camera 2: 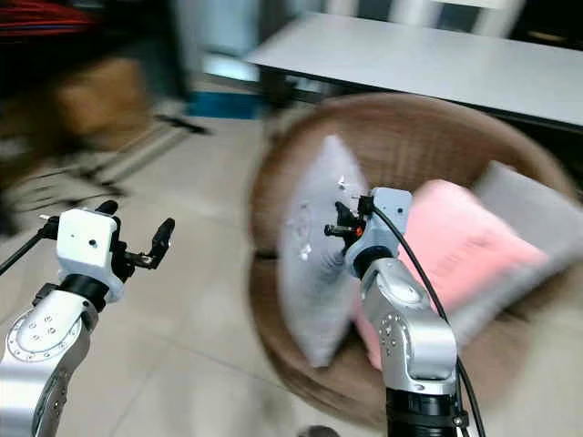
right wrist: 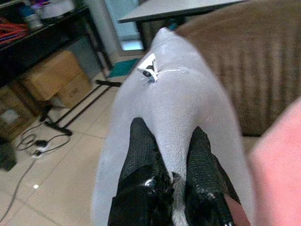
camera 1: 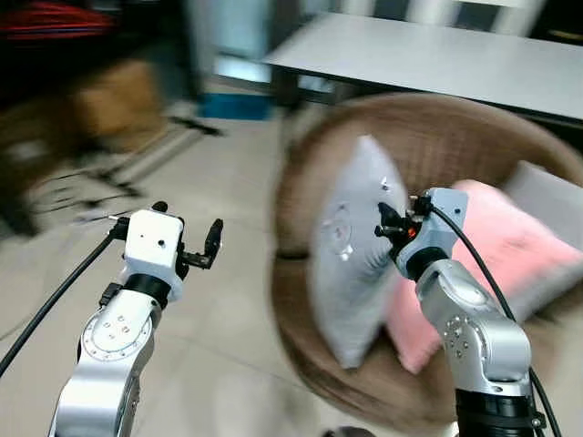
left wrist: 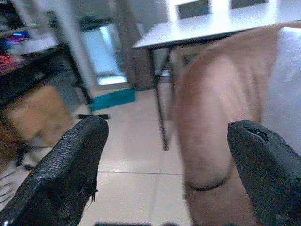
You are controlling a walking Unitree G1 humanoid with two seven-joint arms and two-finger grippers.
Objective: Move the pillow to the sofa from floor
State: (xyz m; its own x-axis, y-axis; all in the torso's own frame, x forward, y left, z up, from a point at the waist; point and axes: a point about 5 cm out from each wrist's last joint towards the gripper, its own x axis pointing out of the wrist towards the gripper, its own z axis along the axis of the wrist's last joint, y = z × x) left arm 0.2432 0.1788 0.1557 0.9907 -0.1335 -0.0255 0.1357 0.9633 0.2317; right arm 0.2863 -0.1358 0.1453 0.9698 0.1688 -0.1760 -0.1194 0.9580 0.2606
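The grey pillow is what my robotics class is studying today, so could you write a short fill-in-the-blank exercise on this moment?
1. The right tool is shut on the ____ pillow.
2. The left tool hangs over the tiled floor with its fingers ____.
3. Beside the grey pillow, in the brown sofa, lies a ____ pillow.
4. Behind the sofa stands a grey ____.

Missing words: grey; open; pink; table
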